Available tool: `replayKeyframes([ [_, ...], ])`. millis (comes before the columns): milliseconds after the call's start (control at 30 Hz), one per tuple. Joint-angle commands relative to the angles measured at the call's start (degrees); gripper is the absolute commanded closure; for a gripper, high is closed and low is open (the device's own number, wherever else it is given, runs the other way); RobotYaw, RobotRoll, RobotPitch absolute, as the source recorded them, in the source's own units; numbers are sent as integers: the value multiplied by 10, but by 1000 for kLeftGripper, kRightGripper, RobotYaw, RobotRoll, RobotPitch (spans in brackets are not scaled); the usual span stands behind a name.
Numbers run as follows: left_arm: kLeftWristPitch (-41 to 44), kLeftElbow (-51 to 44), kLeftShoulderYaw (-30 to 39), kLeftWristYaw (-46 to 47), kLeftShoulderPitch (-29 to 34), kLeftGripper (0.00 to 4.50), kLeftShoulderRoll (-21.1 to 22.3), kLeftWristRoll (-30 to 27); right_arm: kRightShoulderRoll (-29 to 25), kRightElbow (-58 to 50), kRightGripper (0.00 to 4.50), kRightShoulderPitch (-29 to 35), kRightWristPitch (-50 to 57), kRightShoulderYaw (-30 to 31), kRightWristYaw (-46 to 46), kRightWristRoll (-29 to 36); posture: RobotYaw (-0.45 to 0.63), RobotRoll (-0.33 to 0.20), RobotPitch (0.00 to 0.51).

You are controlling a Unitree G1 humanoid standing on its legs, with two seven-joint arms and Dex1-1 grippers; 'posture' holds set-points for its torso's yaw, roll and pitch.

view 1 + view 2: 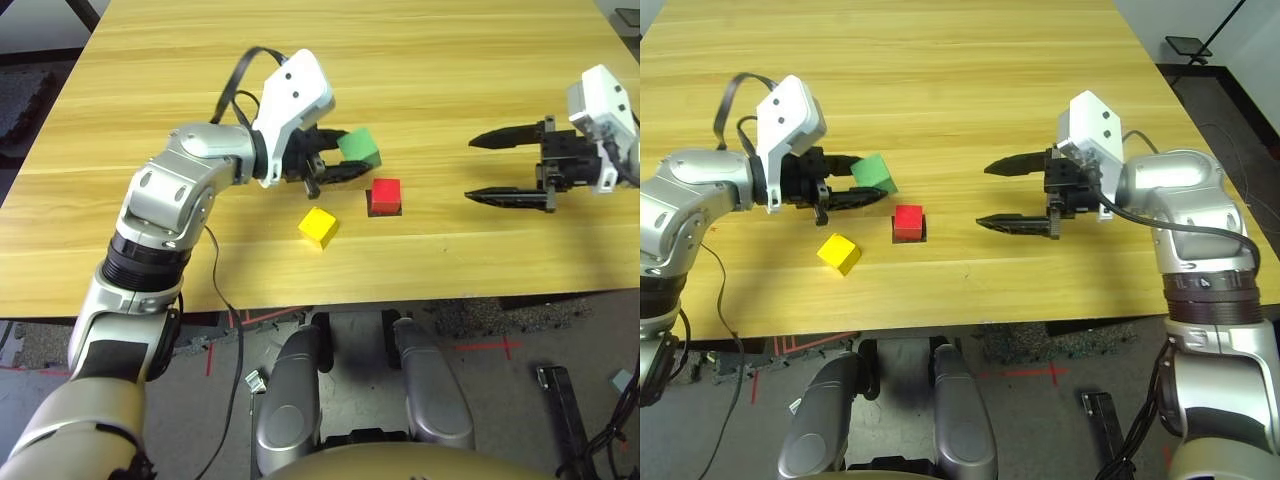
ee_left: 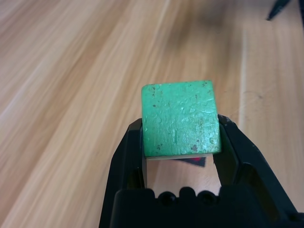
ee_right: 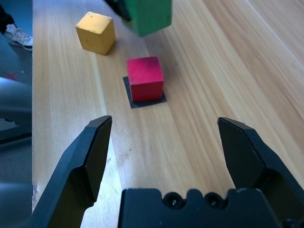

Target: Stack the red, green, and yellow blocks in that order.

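My left gripper [image 1: 345, 160] is shut on the green block [image 1: 359, 148], holding it above the table just behind and left of the red block [image 1: 386, 194]. That red block sits on a flat black square patch [image 3: 146, 100]. The yellow block [image 1: 318, 226] lies on the table to the red block's front left. In the left wrist view the green block [image 2: 180, 118] is clamped between the two black fingers [image 2: 126, 156]. My right gripper [image 1: 1012, 195] hovers open to the right of the red block [image 1: 907, 221], its fingers pointing toward it.
The wooden table [image 1: 450, 60] stretches wide behind the blocks. Its front edge [image 1: 400, 300] runs close in front of the yellow block. A black cable [image 1: 235, 85] loops up from the left wrist.
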Motion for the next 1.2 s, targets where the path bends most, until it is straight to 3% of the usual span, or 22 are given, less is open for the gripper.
replayKeyframes([
  [33, -12, -14, -27, -11, -10, 2429, -9, 7, -7, -6, 0, 2, 2, -9, -1, 9, 251, 97, 300],
  [667, -130, 115, -79, -61, -54, 2429, -57, 82, -5, -30, 0, 20, 10, -15, -21, 23, 213, 92, 303],
  [1200, -167, 136, -83, -115, -38, 2429, -53, 112, 1, -43, 0, 21, 17, -12, -39, 31, 205, 87, 311],
])
